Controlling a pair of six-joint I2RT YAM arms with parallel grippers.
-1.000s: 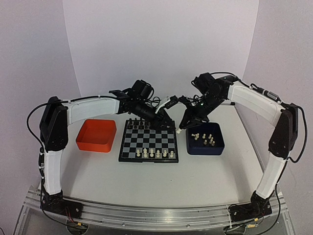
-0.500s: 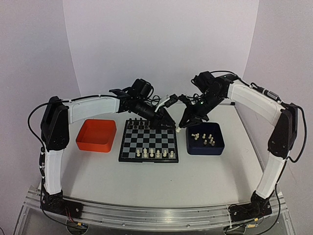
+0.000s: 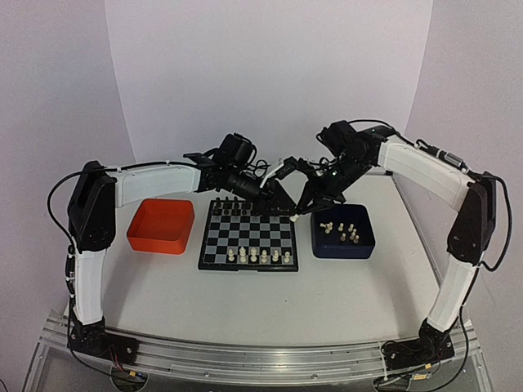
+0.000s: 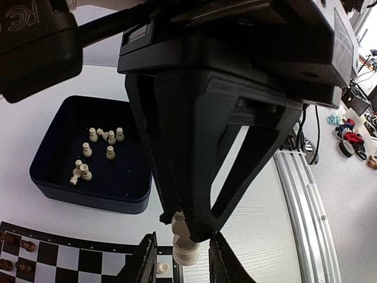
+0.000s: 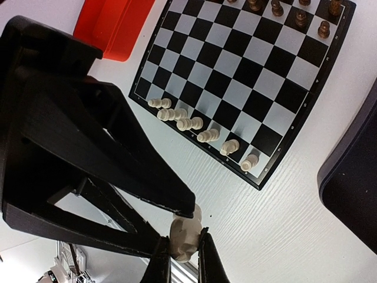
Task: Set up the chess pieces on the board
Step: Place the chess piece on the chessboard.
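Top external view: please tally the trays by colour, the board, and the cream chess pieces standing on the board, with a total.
orange tray: 1
dark blue tray: 1
board: 1
cream chess pieces standing on the board, all along its near edge: 6
Total: 9

Both arms rise from their bases, bend at raised elbows and reach inward, so the wrists meet far out between them. The left arm stretches rightward with its wrist tipped down. The right arm folds leftward and down. The right jaws pinch a cream chess piece, tips pointing downward. The left jaws stand parted, one on each side of the right tips, with a gap visible on both sides.
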